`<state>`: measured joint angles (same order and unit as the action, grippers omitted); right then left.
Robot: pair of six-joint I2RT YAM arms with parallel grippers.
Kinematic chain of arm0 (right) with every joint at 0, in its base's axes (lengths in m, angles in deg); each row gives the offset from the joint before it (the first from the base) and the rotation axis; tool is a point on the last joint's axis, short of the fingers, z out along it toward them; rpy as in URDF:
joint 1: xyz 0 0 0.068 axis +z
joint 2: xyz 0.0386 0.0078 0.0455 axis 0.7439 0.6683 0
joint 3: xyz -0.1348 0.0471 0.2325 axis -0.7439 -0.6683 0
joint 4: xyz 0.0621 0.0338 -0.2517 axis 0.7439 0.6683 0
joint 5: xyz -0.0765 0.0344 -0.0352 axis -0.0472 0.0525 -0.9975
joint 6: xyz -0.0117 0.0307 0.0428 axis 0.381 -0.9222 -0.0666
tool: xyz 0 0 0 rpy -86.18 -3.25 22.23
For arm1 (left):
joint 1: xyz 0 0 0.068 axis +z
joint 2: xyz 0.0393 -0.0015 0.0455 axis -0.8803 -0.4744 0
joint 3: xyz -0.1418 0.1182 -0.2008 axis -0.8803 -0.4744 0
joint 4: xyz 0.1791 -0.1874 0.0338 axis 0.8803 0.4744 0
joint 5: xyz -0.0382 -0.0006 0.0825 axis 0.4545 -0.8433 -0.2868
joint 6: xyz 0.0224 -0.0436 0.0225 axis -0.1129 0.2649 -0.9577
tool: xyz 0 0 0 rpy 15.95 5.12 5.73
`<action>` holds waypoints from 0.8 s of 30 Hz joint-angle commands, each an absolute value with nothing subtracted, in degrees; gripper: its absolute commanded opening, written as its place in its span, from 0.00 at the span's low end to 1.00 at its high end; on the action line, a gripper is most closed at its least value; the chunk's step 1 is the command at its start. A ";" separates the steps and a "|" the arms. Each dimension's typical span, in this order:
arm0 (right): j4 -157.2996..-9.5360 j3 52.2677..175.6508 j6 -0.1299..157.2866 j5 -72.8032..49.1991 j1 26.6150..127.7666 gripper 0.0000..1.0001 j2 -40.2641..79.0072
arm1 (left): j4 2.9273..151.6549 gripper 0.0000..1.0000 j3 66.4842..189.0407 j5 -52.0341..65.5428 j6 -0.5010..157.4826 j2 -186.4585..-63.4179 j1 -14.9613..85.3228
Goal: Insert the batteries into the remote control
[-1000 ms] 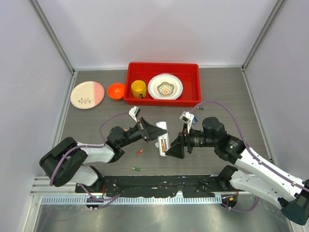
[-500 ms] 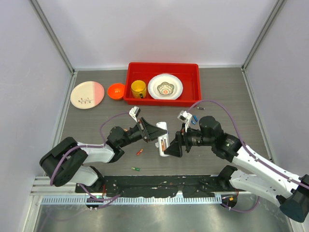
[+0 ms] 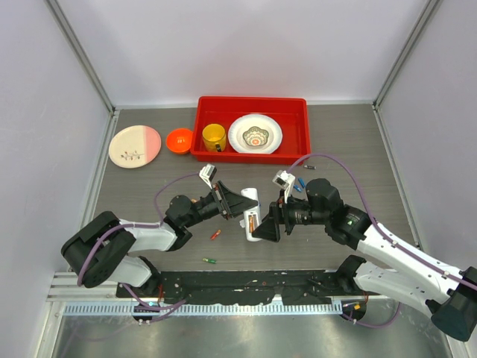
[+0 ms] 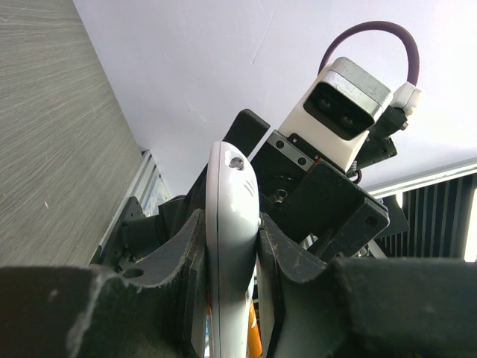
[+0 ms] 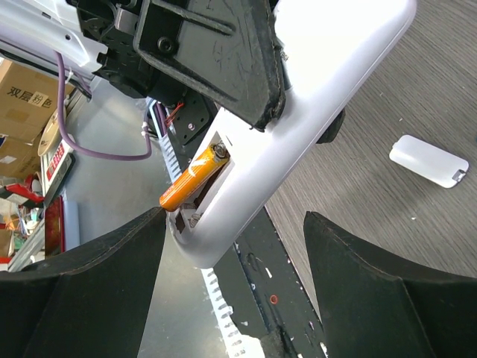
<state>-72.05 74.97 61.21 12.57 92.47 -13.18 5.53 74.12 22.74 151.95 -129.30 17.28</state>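
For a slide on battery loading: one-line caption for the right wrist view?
Left gripper holds the remote, an orange battery sitting tilted and half-seated in it, framed by the open right gripper.

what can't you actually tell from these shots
- Face, screen and buttons of the remote control: turned away in every view; the left wrist view shows only its edge between the jaws of the left gripper.
- What lies behind the orange battery: right wrist view, hidden by that battery and the opening's rim.
- Loose batteries: top view, too small for markings.
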 commanded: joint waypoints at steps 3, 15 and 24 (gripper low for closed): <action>-75.14 76.38 61.13 13.24 92.27 0.80 -12.67 | -9.11 0.00 75.28 23.98 151.64 -128.99 17.12; -70.13 78.67 64.39 15.89 92.36 0.81 -14.95 | -9.20 0.00 75.28 23.80 151.46 -128.90 17.12; -82.41 74.20 49.30 12.99 88.59 0.81 -16.45 | -9.20 0.00 75.10 23.37 151.73 -128.81 17.12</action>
